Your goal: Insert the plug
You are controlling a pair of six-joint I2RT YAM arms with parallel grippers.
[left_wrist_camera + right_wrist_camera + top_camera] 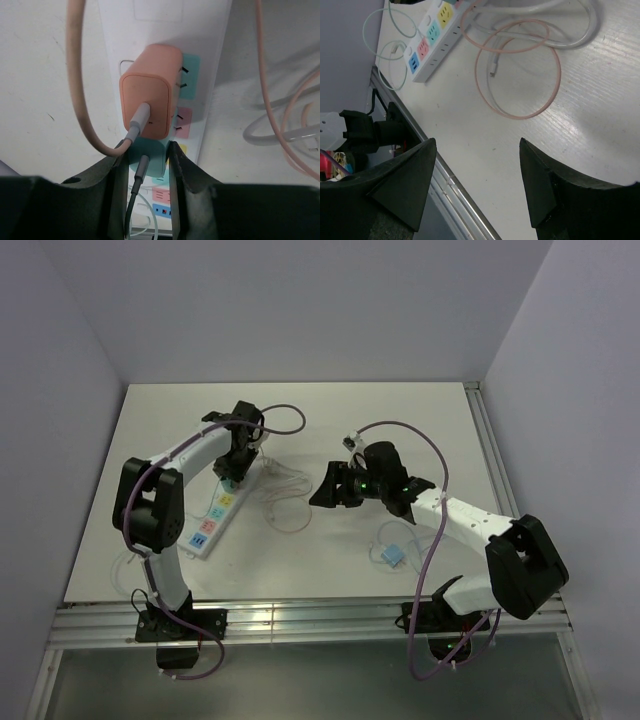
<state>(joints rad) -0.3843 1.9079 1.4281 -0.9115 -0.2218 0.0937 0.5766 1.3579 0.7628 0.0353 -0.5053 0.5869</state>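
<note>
A salmon-coloured block-shaped charger plug (pixel 147 92) is seen at the centre of the left wrist view. It stands on the face of the white, multi-socket power strip (pixel 215 75), over a socket with a teal patch showing at its right side. The left gripper (pixel 147 157) is placed at the bottom centre, directly below the plug. Its jaws are partly spread, about as wide as the plug, with the tips just short of its near end; no pinch on it is shown. A pink cable (pixel 80 100) leaves the plug's top face and loops to the upper left, passing just beside the left fingertip.

The strip's long axis runs from top to bottom of that frame. The plug's own axis points into the strip face, so any remaining push is judged to go straight along that line. Whether the prongs are fully home cannot be told.

The right gripper (pixel 477 141) is widely spread and holds nothing, right of centre in the overhead view and well apart from the strip. The left arm is clearly nearer. Open table (pixel 400 410) lies around it, though loose cable coils lie right of the strip.
</note>
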